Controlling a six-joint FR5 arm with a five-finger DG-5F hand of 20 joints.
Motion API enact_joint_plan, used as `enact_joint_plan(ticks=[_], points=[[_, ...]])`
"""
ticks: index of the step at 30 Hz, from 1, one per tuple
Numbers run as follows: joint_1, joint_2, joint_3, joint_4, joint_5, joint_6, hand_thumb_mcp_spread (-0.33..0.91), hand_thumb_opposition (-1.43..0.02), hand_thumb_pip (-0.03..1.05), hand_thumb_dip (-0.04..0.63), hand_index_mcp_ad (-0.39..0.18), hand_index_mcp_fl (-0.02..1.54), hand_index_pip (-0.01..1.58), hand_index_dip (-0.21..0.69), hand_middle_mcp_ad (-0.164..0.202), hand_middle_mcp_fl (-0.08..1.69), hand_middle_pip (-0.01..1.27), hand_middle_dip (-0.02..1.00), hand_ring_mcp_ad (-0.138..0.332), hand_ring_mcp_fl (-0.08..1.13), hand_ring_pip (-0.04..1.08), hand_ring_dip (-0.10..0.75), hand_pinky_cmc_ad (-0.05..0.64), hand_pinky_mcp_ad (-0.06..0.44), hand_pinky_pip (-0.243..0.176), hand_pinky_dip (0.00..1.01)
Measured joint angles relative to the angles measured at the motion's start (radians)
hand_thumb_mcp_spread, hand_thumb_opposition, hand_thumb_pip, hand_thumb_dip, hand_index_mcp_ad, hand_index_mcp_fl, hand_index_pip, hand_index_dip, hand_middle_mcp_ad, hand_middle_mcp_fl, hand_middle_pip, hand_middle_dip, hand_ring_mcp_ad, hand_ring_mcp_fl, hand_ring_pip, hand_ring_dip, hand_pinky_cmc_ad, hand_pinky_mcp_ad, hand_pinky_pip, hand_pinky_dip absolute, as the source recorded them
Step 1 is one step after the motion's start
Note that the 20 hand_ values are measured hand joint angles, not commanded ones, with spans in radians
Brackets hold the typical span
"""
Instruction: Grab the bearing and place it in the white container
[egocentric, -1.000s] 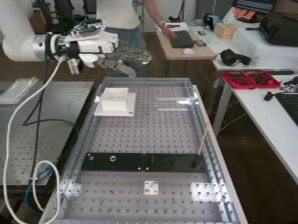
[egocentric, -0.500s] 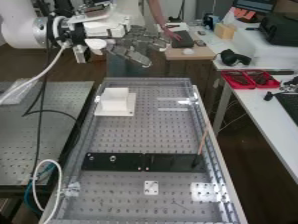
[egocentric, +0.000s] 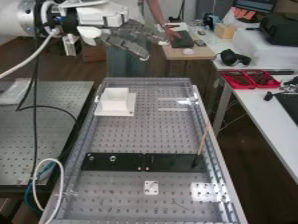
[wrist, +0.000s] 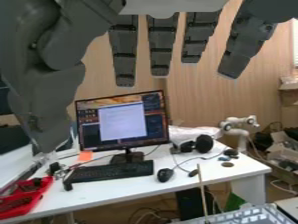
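In the high view the hand (egocentric: 130, 40) is raised above the far end of the bench, its fingers straight and holding nothing. In the wrist view the hand (wrist: 162, 47) has straight, spread fingers, with the thumb apart from them. The white container (egocentric: 115, 100) stands on a flat white base near the bench's far left corner, below the hand. A small round metal ring (egocentric: 112, 158), perhaps the bearing, lies on the left part of the black plate across the bench. Another small round piece (egocentric: 91, 158) is left of it.
A thin wooden stick (egocentric: 202, 141) leans up at the black plate's right end. A small white square plate (egocentric: 151, 188) lies nearer. Metal rails (egocentric: 216, 152) edge the bench. To the right is a white table (egocentric: 256, 112) with red trays (egocentric: 250, 80); cables hang at left.
The hand has risen further from well above the bench's far end, first swinging to the right, then back a little to the left. The container and the pieces on the black plate have not moved.
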Motion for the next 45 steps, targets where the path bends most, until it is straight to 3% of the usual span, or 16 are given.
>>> enact_joint_plan(ticks=[19, 30, 45], points=[[0.004, 0.007, -0.004, 0.003, -0.006, 0.011, 0.25, -0.76, 0.52, 0.176, -0.105, 0.32, 0.1, 0.093, 0.059, 0.19, 0.13, 0.2, 0.119, 0.01, 0.1, 0.103, 0.408, 0.309, -0.089, 0.34], [-0.054, 0.012, 0.003, -0.022, -0.113, 0.009, 0.25, -0.76, 0.52, 0.176, -0.105, 0.27, 0.1, 0.093, 0.059, 0.19, 0.13, 0.2, 0.115, 0.01, 0.1, 0.103, 0.408, 0.311, -0.089, 0.34], [-0.076, 0.032, -0.007, -0.032, -0.158, -0.004, 0.25, -0.76, 0.5, 0.173, -0.105, 0.27, 0.1, 0.096, 0.059, 0.19, 0.13, 0.2, 0.115, 0.0, 0.1, 0.103, 0.412, 0.311, -0.089, 0.34]])
